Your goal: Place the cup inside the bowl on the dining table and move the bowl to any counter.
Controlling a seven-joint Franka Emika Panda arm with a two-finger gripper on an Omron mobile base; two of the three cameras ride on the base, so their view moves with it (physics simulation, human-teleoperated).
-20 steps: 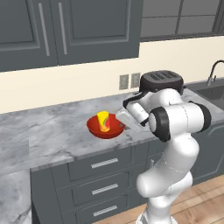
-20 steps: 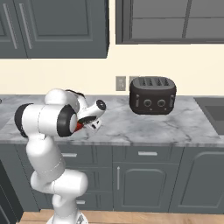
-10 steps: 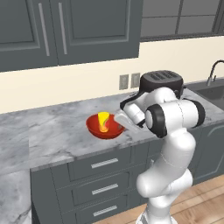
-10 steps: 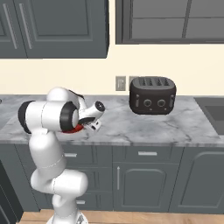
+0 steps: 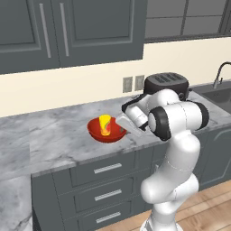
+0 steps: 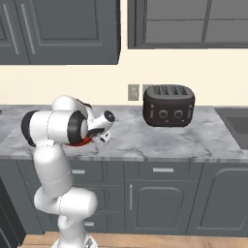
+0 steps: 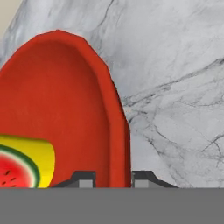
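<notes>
The red bowl rests on the grey marble counter near its front edge. The yellow cup with its watermelon print stands inside it. My gripper is at the bowl's right rim. In the hand view the rim of the bowl runs between my two fingertips, and the gripper is shut on it. The cup lies inside at the lower left, over the counter. A sliver of the bowl shows behind my arm. A marble slab at the lower left looks like the dining table.
A black toaster stands on the counter to the right of the bowl. Further right are a faucet and a sink. Dark upper cabinets hang above, and drawers with bar handles sit below.
The arm's elbow has shifted slightly. The bowl and the cup have moved slightly to the left on the counter, with the gripper still at the rim.
</notes>
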